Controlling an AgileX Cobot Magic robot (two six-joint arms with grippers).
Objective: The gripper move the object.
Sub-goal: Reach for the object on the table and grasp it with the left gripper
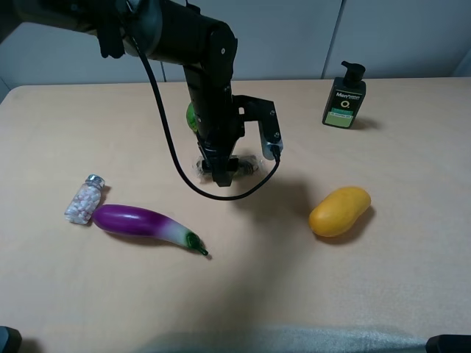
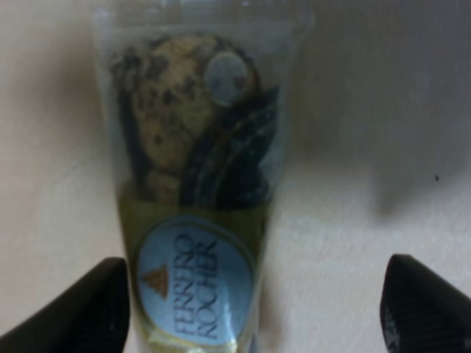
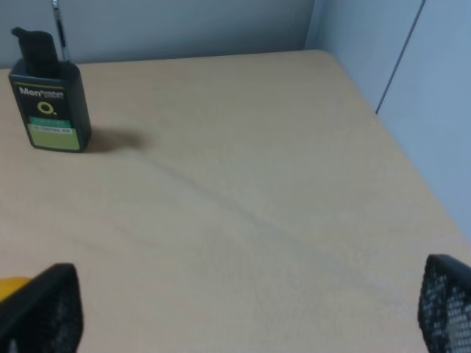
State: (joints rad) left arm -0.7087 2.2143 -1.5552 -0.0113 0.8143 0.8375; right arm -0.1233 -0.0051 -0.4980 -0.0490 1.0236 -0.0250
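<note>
Black narrow-fingered left gripper (image 2: 254,301) hangs open just above the small clear crinkly-wrapped packet of brown-and-gold sweets (image 2: 195,206), which lies on the tan surface (image 2: 353,220) between the fingers (image 2: 81,312) but nearer one, so I'd centre it, drop and squeeze gently!

From where I stand the left arm (image 1: 210,81) covers most of the packet (image 1: 252,167); only crinkly ends peek out either side of the left claw (image 1: 223,176). A green thing (image 1: 190,116) behind the arm is mostly hidden, and I cannot tell what it is.
</note>
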